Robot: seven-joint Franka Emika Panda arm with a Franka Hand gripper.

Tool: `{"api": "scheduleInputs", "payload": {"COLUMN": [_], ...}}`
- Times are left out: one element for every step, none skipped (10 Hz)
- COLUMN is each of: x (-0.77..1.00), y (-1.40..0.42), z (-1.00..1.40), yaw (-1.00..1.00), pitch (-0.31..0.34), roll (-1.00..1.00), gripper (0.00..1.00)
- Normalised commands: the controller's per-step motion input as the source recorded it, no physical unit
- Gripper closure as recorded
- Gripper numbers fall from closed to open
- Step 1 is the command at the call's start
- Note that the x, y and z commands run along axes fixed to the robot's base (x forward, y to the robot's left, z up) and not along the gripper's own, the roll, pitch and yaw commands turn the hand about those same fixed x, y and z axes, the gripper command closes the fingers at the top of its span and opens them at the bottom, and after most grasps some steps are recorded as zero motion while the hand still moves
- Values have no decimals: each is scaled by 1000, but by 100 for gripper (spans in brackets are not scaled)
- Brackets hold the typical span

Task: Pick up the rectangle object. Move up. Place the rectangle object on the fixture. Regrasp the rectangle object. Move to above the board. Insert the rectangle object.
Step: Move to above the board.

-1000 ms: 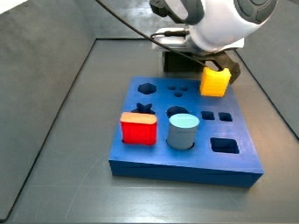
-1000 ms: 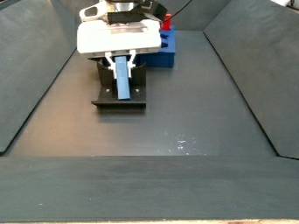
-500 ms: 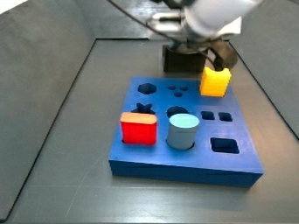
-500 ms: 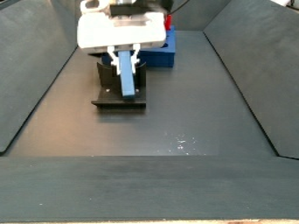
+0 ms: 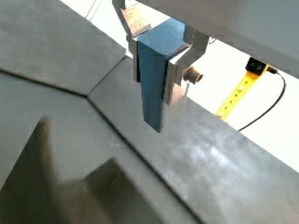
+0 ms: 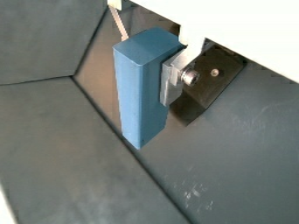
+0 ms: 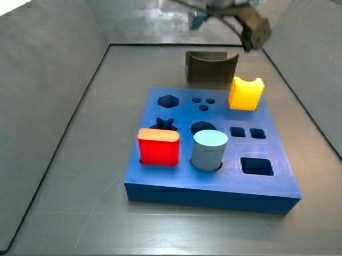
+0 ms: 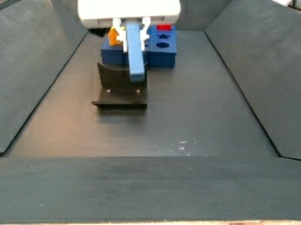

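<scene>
While earlier low, hand (image 8: 137,25) risen | grips rectangle object (image 8: 136,53) | above fixture (image 8: 120,90)

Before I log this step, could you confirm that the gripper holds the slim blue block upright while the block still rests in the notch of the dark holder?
Not quite. The gripper does hold the slim blue block, but the block is tilted and hangs in the air, clear above the dark holder, not in its notch. A side view shows the gap; both wrist views show only floor or wall behind the block's lower end.
</scene>
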Motion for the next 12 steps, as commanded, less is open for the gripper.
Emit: {"api": "scheduleInputs", "payload": {"x": [-214,-206,-195,-182,-136,-82,-55,-40,-250,-247,-257,-265], "y": [150,142,130,115,82,44,23,12,-1000,-1000,-1000,-1000], "z": [1000,1000,1000,962,779,539,358,178,-139,-134,-132,-137], "yaw": [-131,-122,-108,-95,-80,-60,-44,-27,-129,-121,-118,-115], "pitch": [-76,-49,-12,17,46,82,115,145,-18,-24,-24,-22], "roll": [-224,-216,-199,-183,-165,-139,-124,-107,-1000,-1000,-1000,-1000], "gripper": [100,100,100,100,100,100,100,100,100,100,100,100]}}
